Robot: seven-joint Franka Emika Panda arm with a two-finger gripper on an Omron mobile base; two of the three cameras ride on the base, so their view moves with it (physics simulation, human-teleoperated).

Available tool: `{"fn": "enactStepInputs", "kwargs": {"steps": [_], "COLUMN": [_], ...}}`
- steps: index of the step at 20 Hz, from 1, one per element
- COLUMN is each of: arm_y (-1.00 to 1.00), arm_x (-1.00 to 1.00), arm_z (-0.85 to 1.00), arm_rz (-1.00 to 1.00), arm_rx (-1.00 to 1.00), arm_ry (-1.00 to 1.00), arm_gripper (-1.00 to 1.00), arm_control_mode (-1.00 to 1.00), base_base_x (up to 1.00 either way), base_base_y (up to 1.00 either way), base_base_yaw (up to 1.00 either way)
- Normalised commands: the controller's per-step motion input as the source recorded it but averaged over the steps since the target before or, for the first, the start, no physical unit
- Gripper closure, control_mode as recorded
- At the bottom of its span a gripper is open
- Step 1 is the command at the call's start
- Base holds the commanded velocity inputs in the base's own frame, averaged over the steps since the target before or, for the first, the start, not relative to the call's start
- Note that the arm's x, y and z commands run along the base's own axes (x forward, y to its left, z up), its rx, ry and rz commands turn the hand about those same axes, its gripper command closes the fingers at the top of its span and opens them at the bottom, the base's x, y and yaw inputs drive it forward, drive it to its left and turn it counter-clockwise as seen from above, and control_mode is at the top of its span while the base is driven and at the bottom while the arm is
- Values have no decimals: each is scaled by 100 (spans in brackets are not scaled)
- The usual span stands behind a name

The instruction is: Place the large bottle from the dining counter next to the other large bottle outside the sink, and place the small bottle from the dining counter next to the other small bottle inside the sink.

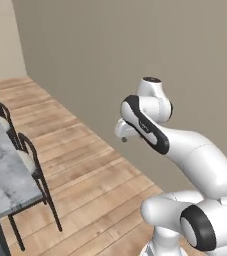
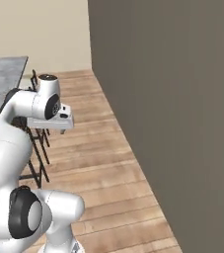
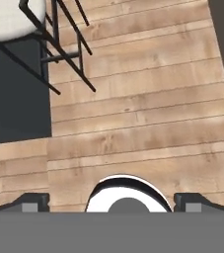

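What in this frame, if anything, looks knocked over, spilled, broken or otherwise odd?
Nothing stands out. The stools stand upright in a row along the dining counter, the wooden floor shows no spill or debris, and the gripper is open and holds nothing, looking down at the floor.

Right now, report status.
Gripper open, empty, aimed at wood floor. Dining counter at left, part of a bottle seen on it. Stools along its edge.

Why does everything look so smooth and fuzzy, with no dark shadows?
Left base view: the counter marbling is soft, and the stools cast no clear shadow on the floor. Right base view: the wall is flat and glare-free. Hand view: the planks are slightly blurred, evenly lit.
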Motion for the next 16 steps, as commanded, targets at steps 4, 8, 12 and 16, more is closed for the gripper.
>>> {"fn": "enactStepInputs", "kwargs": {"steps": [4, 8, 12, 16], "arm_y": [0, 0, 0, 0], "arm_x": [0, 0, 0, 0], "arm_z": [0, 0, 0, 0], "arm_rz": [0, 0, 0, 0], "arm_rx": [0, 0, 0, 0], "arm_ry": [0, 0, 0, 0], "arm_gripper": [-100, -100, -100, -100], "arm_control_mode": [100, 100, 100, 100], "base_base_x": [0, 0, 27, 63], "base_base_y": [0, 0, 0, -5], "base_base_yaw": [50, 50, 46, 31]}}
